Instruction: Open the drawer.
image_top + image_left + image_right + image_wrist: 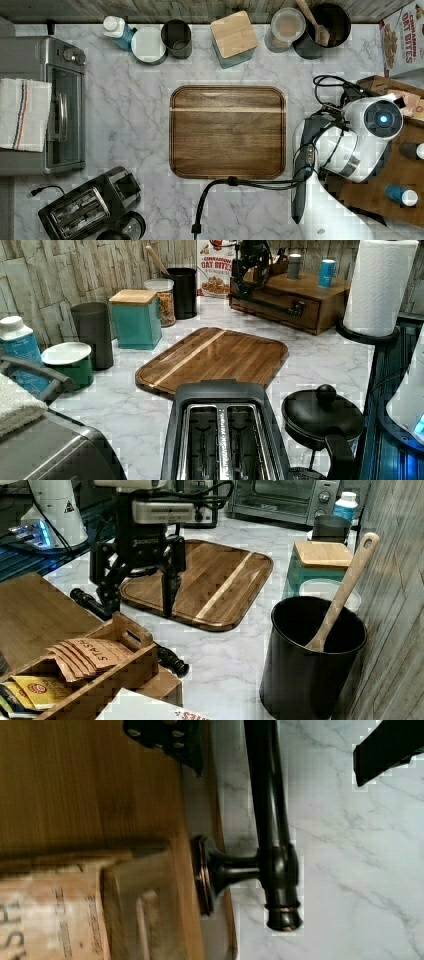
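Drawer (280, 307) is sitting closed in its wooden cabinet on the worktop (130, 130), directly beneath the gripper (137, 597). Gripper is hanging open, fingers straddling the black bar handle (272, 820) and gripping nothing. Judgement: the fingers should be centring on the bar before closing, then pulling straight out, level with the worktop, avoiding the tea tray (95, 675) beside the gripper.

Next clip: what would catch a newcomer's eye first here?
The big wooden cutting board in the middle of the marble counter draws the eye first. Next comes the white robot arm at the top view's right, its open gripper hanging with one finger on each side of the black bar handle of the wooden drawer. Jars and canisters line the back wall.
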`<state>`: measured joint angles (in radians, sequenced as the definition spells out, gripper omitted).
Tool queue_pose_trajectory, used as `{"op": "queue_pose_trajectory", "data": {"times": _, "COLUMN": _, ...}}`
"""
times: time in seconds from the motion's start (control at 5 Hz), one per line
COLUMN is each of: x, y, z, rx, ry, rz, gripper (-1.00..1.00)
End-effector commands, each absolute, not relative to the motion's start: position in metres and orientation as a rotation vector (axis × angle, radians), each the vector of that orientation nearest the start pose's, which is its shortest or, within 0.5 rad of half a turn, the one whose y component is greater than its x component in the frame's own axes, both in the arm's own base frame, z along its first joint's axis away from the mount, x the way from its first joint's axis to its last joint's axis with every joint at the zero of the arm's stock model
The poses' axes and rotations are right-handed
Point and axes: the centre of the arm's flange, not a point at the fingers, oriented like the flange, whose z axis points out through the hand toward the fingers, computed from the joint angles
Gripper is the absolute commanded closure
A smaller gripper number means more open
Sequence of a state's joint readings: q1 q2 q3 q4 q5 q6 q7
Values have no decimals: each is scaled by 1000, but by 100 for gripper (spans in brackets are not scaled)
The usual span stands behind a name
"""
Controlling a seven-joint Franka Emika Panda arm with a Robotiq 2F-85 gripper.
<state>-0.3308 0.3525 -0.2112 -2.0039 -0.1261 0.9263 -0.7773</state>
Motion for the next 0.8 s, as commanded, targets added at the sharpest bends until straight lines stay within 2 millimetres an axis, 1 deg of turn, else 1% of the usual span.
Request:
{"op": "queue_pose_trajectory", "data": {"times": 0.2, "x": 512, "y": -290, "z": 275, "rx": -3145, "ry": 785, "rz": -103, "gripper": -100}}
{"op": "queue_pose_trajectory", "data": {"times": 0.4, "x": 515, "y": -286, "z": 268, "rx": -3178, "ry": 744, "rz": -83, "gripper": -100}}
{"op": "queue_pose_trajectory", "data": {"times": 0.6, "x": 511, "y": -297, "z": 257, "rx": -3179, "ry": 663, "rz": -140, "gripper": -100}}
{"op": "queue_pose_trajectory", "data": {"times": 0.8, "x": 518, "y": -295, "z": 257, "rx": -3171, "ry": 597, "rz": -149, "gripper": -100}}
